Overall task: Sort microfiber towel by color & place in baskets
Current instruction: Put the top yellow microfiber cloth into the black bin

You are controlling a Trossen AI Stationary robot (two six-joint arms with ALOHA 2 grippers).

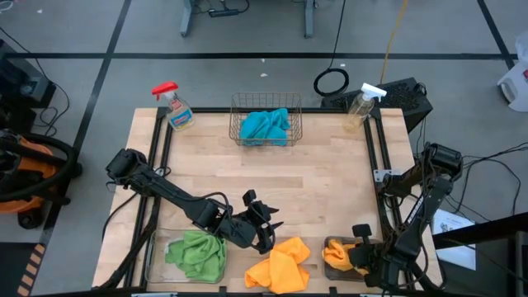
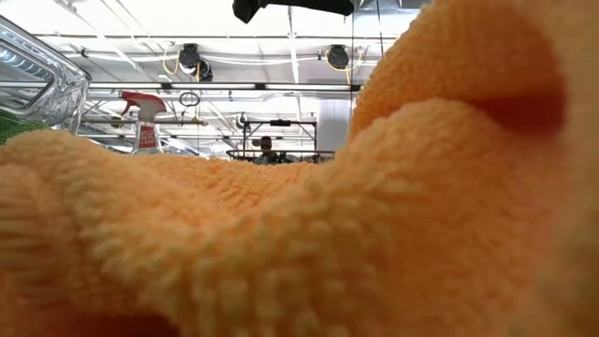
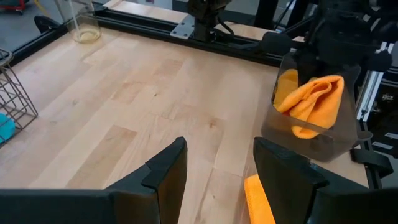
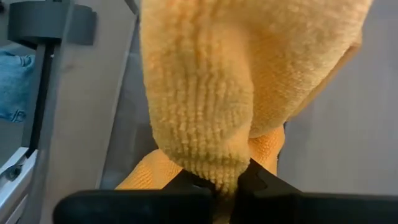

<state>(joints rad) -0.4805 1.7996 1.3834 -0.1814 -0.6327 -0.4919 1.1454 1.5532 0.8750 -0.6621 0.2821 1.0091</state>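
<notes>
My right gripper (image 4: pixel 227 183) is shut on a yellow-orange towel (image 1: pixel 338 254) and reaches down into the dark grey bin (image 3: pixel 323 140) at the table's near right corner. A second yellow-orange towel (image 1: pixel 280 266) lies crumpled on the table near the front edge and fills the low view (image 2: pixel 299 215). My left gripper (image 3: pixel 217 168) hovers open just left of it, with nothing between its fingers. A green towel (image 1: pixel 196 254) lies in the clear bin (image 1: pixel 153 247) at the near left. A teal-blue towel lies in the wire basket (image 1: pixel 234 111) at the far middle. My right gripper pinches a bunched fold of the yellow-orange towel (image 4: pixel 224 162) between its two fingers (image 4: pixel 261 180), coming steeply from above. The towel bulges out past the fingertips, and its lower part (image 3: pixel 311 99) sits inside the dark grey bin.
A spray bottle with a red head (image 1: pixel 173 106) stands at the far left corner and one with a white head (image 1: pixel 363 106) at the far right. Black rails (image 1: pixel 375 157) run along the table's sides. Bare wood (image 1: pixel 330 190) lies in the middle.
</notes>
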